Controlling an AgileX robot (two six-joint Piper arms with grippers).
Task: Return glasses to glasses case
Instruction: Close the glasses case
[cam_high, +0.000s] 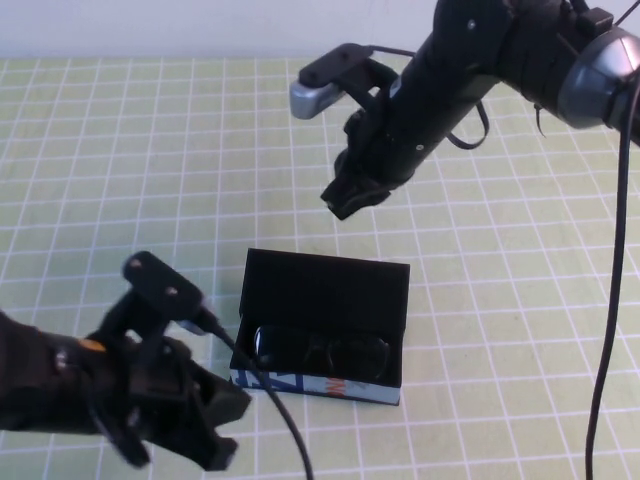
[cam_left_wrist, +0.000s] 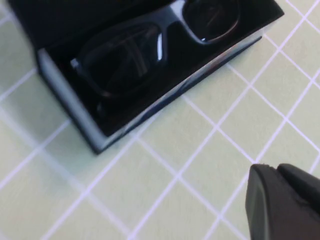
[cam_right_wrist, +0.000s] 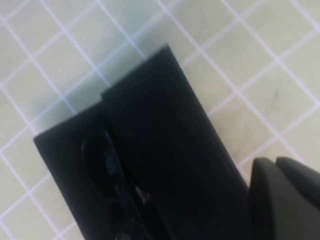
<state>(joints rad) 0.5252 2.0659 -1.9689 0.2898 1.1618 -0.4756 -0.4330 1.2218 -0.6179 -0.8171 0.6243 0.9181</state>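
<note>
The glasses case (cam_high: 322, 325) is a black box near the table's front centre, its flap lid (cam_high: 330, 285) standing open at the back and its light-blue front edge (cam_high: 310, 385) facing me. The black glasses (cam_high: 320, 350) lie inside it, folded; they show in the left wrist view (cam_left_wrist: 150, 47) and dimly in the right wrist view (cam_right_wrist: 112, 180). My left gripper (cam_high: 215, 425) is shut and empty, low at the front left beside the case (cam_left_wrist: 100, 85). My right gripper (cam_high: 352, 195) is shut and empty, raised above and behind the lid (cam_right_wrist: 165, 140).
The table is covered by a pale green mat with a white grid (cam_high: 500, 280). A black cable (cam_high: 270, 410) runs from my left arm past the case's front left corner. A cable (cam_high: 612, 300) hangs from my right arm at the far right.
</note>
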